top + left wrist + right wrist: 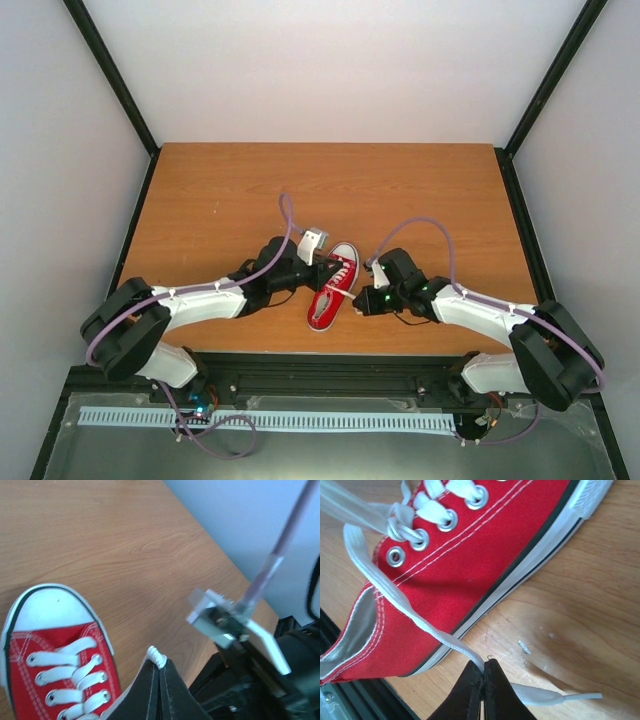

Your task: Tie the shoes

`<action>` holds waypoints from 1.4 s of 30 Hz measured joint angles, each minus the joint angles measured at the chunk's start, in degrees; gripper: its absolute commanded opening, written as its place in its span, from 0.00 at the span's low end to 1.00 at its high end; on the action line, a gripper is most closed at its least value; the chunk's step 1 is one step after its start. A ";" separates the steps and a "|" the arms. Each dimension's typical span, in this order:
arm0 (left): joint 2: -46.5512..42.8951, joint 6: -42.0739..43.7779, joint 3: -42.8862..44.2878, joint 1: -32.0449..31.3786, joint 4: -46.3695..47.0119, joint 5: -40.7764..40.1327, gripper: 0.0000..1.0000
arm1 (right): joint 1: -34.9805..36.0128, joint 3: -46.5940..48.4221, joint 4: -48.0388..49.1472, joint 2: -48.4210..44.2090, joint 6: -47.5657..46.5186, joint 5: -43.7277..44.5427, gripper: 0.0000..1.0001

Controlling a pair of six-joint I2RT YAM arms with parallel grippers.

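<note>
The red canvas sneaker (333,287) stands upright on its sole near the front edge of the table (220,200). Its heel faces the arm bases and its white rubber toe cap (44,607) points away and slightly right. White laces (65,672) cross flat through metal eyelets. At the top eyelets they twist into a loose first knot (396,524). The right lace (410,615) runs taut down the shoe's side, pinched in the closed right gripper (483,669). A bit of the left lace (156,656) is pinched in the closed left gripper (159,667).
</note>
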 measured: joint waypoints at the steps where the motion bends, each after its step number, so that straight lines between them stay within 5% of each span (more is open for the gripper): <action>1: 0.00 0.00 0.48 0.00 0.22 0.55 0.01 | 0.00 0.00 -0.15 0.00 0.17 0.50 0.03; 9: -4.50 1.73 -1.03 0.00 -1.73 5.84 0.01 | -0.90 1.68 -1.25 1.16 3.13 5.77 0.03; 22: -15.15 5.99 -7.23 -0.04 -18.53 9.86 0.08 | -2.12 3.56 0.37 2.64 3.15 4.20 0.03; 34: -22.51 2.25 -11.98 1.57 -26.38 8.02 0.65 | -2.12 3.76 0.44 3.78 1.33 2.73 0.03; 38: -28.13 1.99 -10.10 5.55 -31.41 8.66 0.69 | -2.12 3.76 0.22 3.87 0.87 2.69 0.03; 42: -27.02 1.46 -4.61 9.22 -33.53 9.11 0.57 | -2.12 3.76 0.11 4.04 0.81 2.67 0.03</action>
